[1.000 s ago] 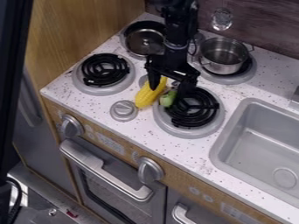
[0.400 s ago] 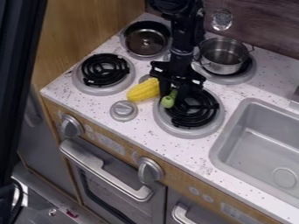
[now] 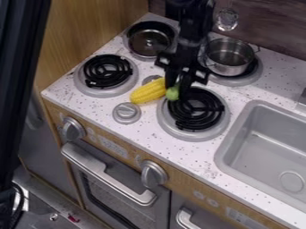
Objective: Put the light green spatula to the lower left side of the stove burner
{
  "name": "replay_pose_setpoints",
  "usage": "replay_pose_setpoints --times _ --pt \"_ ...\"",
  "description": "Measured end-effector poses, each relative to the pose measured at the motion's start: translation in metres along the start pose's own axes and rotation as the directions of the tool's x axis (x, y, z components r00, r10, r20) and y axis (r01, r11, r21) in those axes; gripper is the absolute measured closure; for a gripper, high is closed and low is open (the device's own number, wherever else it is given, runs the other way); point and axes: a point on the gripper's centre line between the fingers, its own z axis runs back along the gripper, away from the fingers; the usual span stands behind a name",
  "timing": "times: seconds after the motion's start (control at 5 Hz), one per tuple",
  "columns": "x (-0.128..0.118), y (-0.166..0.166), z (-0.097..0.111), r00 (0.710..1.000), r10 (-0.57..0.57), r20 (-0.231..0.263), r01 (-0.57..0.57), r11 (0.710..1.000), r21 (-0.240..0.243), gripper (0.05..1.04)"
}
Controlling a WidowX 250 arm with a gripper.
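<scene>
Camera view: one black gripper (image 3: 177, 89) hangs over the counter (image 3: 197, 152), its two fingers clamped on one light green spatula (image 3: 172, 93). Only the spatula's rounded end shows, above the left rim of the front right burner (image 3: 179, 133); the fingers hide the rest. One yellow ear of corn (image 3: 147, 91) lies just left of them. Four burners sit on the counter: the front right one, one near the front left corner (image 3: 109, 93), one toward the back left corner (image 3: 145, 57) bearing one dark pan (image 3: 149, 43), and one near the back edge (image 3: 242, 82) bearing one metal pot (image 3: 227, 67). One round grey knob (image 3: 126, 113) stands near the front edge; two more knobs are on the panel below it. Toward the right edge is one grey sink (image 3: 272, 138).
</scene>
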Motion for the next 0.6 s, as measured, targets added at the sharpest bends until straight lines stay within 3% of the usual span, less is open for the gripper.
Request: replay_pose_setpoints --times 0.2,0.4,0.6 --pt "0.026 0.035 0.032 0.998 0.043 0.046 -0.042 0.999 -0.023 0.765" --pt "0.037 0.087 0.036 0.990 0.137 0.038 -0.136 0.990 -0.029 0.765" --pt "0.023 0.126 0.008 0.980 0.199 -0.024 -0.199 0.980 -0.018 0.765"
